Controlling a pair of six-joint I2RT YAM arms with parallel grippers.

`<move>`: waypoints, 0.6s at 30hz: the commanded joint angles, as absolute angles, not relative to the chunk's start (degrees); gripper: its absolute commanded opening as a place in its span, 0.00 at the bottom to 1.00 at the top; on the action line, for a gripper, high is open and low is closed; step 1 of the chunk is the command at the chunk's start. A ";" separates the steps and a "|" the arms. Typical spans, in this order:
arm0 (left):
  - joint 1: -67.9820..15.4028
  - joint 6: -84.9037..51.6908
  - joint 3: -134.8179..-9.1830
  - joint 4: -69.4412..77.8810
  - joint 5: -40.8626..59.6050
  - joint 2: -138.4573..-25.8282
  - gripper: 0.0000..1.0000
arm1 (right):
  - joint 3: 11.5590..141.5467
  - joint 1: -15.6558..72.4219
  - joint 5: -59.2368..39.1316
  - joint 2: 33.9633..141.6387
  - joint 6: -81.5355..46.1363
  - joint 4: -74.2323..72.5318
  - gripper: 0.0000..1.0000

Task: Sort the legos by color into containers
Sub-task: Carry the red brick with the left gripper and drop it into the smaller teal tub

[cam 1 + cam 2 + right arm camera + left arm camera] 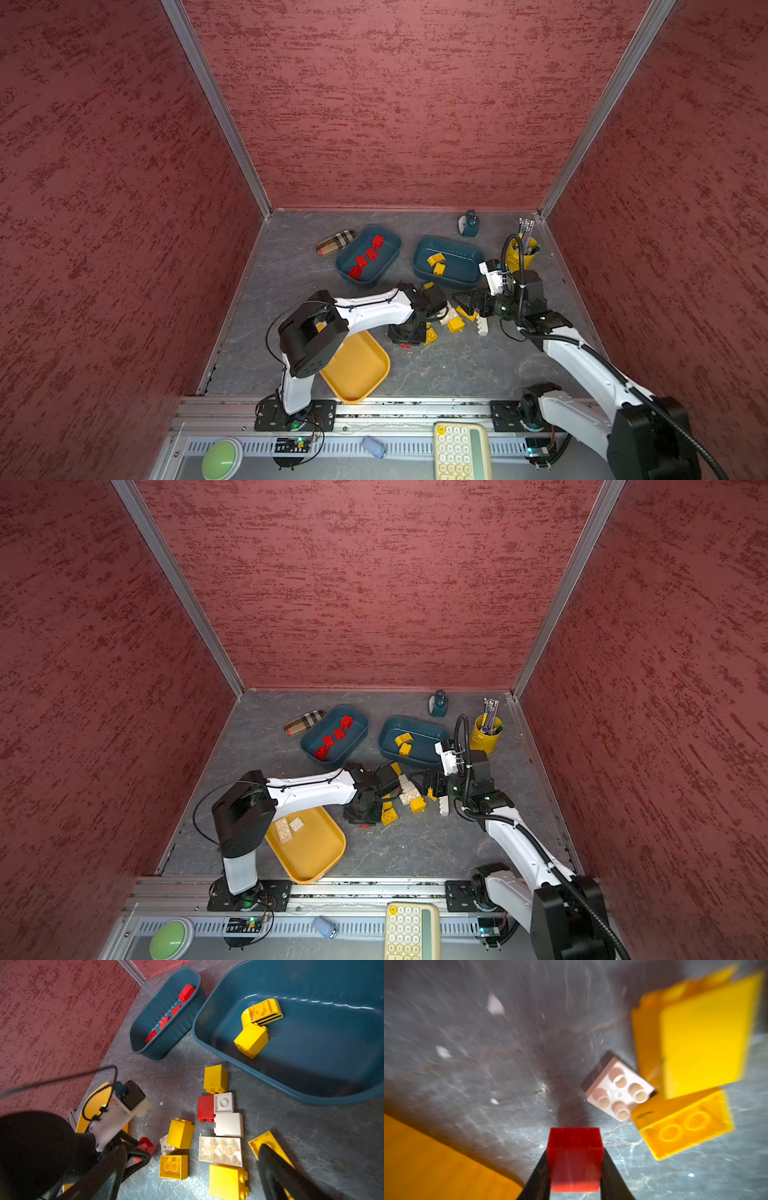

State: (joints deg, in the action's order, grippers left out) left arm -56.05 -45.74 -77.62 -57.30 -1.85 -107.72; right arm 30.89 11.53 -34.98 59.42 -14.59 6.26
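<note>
My left gripper (575,1169) is shut on a small red lego (574,1157) low over the grey table, beside a white square lego (619,1087) and yellow legos (685,1126). In both top views it (409,332) sits between the mustard tray (357,370) and the loose pile (456,325). My right gripper (193,1159) stands open above that pile, over a white oblong lego (220,1151); a loose red lego (205,1107) lies farther off. One teal tray (392,249) holds several red legos, the other (465,249) two yellow ones. Two white legos (289,829) lie in the mustard tray.
A yellow cup with pens (521,251) stands at the back right, a teal alarm clock near the back wall, and a plaid case (336,242) left of the trays. A keypad (461,451) and a green button (222,457) sit below the front rail.
</note>
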 commanded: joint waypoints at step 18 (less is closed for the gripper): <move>-29.20 -17.69 -102.41 -56.62 -1.69 -113.04 0.31 | 31.59 13.74 -40.55 61.55 -20.48 -3.52 0.99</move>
